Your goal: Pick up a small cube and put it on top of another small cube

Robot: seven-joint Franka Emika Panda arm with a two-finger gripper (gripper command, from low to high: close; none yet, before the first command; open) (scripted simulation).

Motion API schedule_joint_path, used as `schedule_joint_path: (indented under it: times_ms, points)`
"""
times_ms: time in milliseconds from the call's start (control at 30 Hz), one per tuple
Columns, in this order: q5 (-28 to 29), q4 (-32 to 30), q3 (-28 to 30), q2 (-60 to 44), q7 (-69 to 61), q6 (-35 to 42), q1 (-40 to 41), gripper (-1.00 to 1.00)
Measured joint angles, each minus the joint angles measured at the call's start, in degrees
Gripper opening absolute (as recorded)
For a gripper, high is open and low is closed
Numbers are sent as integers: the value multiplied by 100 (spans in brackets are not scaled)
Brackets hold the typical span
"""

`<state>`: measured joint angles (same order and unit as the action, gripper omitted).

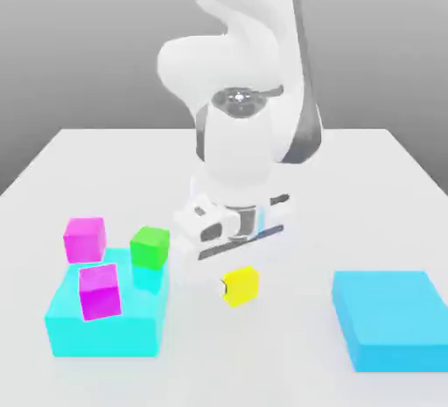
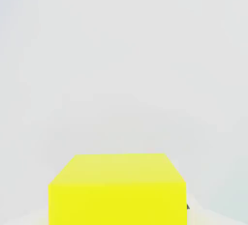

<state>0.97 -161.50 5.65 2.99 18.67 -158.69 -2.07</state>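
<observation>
Much of the gripper [image 1: 239,285] is hard to make out in the exterior view, its white parts washing into the pale surface [image 1: 289,344]. It is closed on the yellow cube [image 1: 241,285] [image 2: 117,202], which sits below the hand, between the cyan block [image 1: 107,331] and the blue block [image 1: 391,322]. A small dark-edged bit of fingertip shows at the cube's side toward the exterior view's left (easy to miss, white on near-white). In the hand view the cube's lower part is cut off by the frame; its top face and one side face are visible, the top slightly paler. Whether the cube touches the surface, I cannot tell. The blue block is cut off at the exterior view's right edge. Two magenta cubes [image 1: 85,240] [image 1: 100,291] and a green cube [image 1: 150,248] hide parts of the cyan block. All the cubes are plain, smooth and sharp-edged; both blocks are flat, broad slabs in even colour. The arm [image 1: 241,134] is smooth white with rounded casings and grey joints, its upper end cropped.
</observation>
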Motion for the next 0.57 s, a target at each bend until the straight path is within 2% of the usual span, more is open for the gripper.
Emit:
schedule_joint_path:
  times_ms: [267, 333, 433, 467, 567]
  points:
    - [275, 1169, 795, 796, 275, 1954, 1032, -100]
    - [210, 1215, 892, 621, 235, 1836, 1106, -100]
    - [48, 1110, 943, 110, 114, 1232, 1106, -100]
    - [20, 1085, 951, 5, 92, 1104, 1103, 100]
    - [20, 1085, 951, 5, 92, 1104, 1103, 100]
